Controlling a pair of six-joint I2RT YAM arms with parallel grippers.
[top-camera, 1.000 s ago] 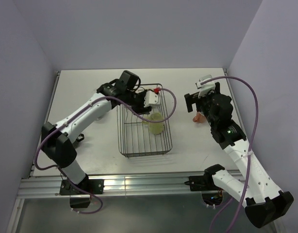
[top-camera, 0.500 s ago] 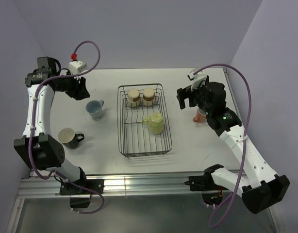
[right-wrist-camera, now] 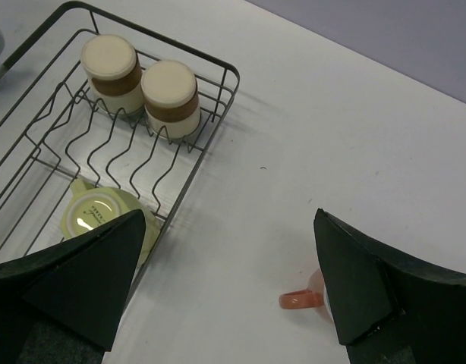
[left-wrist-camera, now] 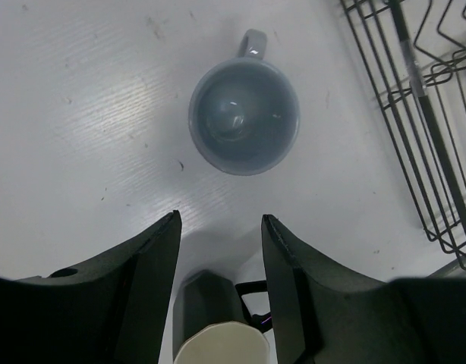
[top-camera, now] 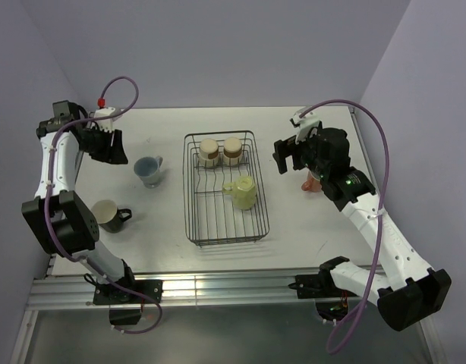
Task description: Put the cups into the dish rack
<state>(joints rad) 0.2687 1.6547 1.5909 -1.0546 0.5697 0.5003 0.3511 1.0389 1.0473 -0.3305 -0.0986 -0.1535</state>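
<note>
The black wire dish rack [top-camera: 195, 227] stands mid-table. Two tan tumblers [top-camera: 209, 152] [top-camera: 233, 150] sit upside down at its far end, a pale yellow mug [top-camera: 243, 192] further forward. On the table to its left stand a blue-grey mug [top-camera: 148, 170] and a black mug [top-camera: 108, 214] with cream inside. My left gripper [top-camera: 111, 149] hovers open above and left of the blue-grey mug [left-wrist-camera: 244, 115], holding nothing. My right gripper [top-camera: 291, 158] is wide open and empty, right of the rack. The salmon-pink mug [top-camera: 313, 183] is partly hidden behind it; its handle [right-wrist-camera: 301, 299] shows.
The rack's right wall [right-wrist-camera: 189, 176] runs just left of my right gripper [right-wrist-camera: 230, 220]. In the left wrist view the rack's corner [left-wrist-camera: 438, 189] is at the right edge, and the black mug [left-wrist-camera: 218, 326] shows low between the fingers of the left gripper [left-wrist-camera: 220, 220], far below them.
My left arm has swung from over the rack's far end out to the far left of the table, uncovering the two tumblers. The right gripper has shifted slightly left.
</note>
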